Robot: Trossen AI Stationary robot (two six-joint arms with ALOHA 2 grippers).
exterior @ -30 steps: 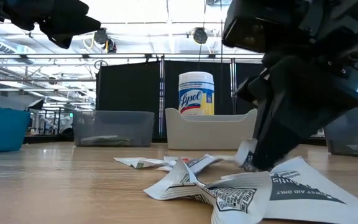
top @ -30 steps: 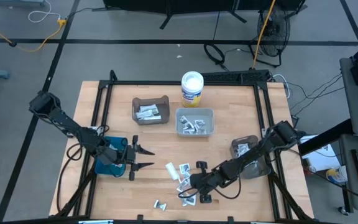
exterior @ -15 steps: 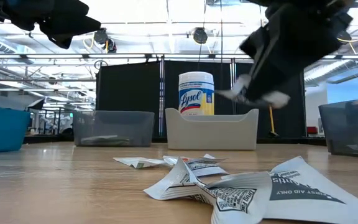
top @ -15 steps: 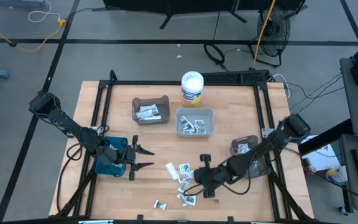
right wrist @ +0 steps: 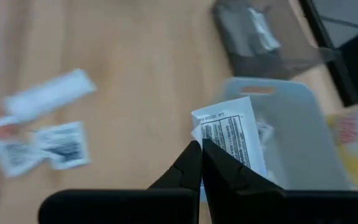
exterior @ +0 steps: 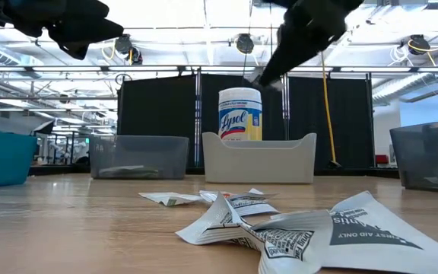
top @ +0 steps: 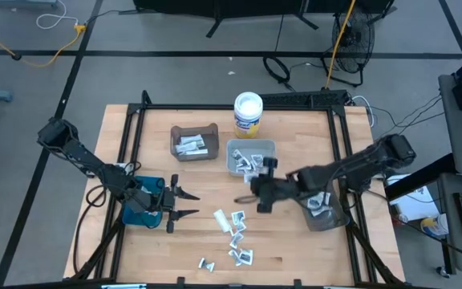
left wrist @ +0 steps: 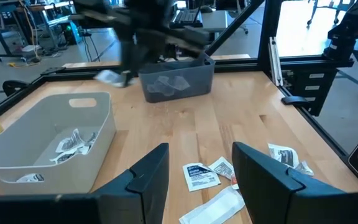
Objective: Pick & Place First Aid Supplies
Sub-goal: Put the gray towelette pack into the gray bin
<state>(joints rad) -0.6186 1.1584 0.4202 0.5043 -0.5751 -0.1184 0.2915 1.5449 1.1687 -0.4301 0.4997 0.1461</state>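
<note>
The first aid supplies are small white printed packets. Several lie loose in a pile (top: 233, 229) at the table's near middle, and more lie in the bins. My right gripper (top: 255, 186) hangs in the air beside the near edge of the white bin (top: 273, 151), shut on one white packet (right wrist: 229, 135). The low view shows it high up (exterior: 268, 74). My left gripper (top: 188, 203) stands open at the table's left, over the blue bin (top: 139, 210), its fingers (left wrist: 146, 179) empty. My right gripper pinches the packet's edge (right wrist: 207, 147) between its two shut fingertips. The rest of the packet sticks out beyond the fingers. The fingers come from the table's right, slanting down. The packet is lifted clear of the table.
A brown bin (top: 193, 142) with packets stands at the far left of the white bin. A dark bin (top: 325, 210) sits under the right arm. A white tub (top: 248, 114) with a blue-yellow label is at the far edge. Two packets (top: 207, 263) lie near the front edge.
My right gripper has risen from the loose pile with one packet. It has gone toward the table's far edge, up to the white bin, and tipped toward level. The packet has been lifted clear of the table. The pile stays in place.
</note>
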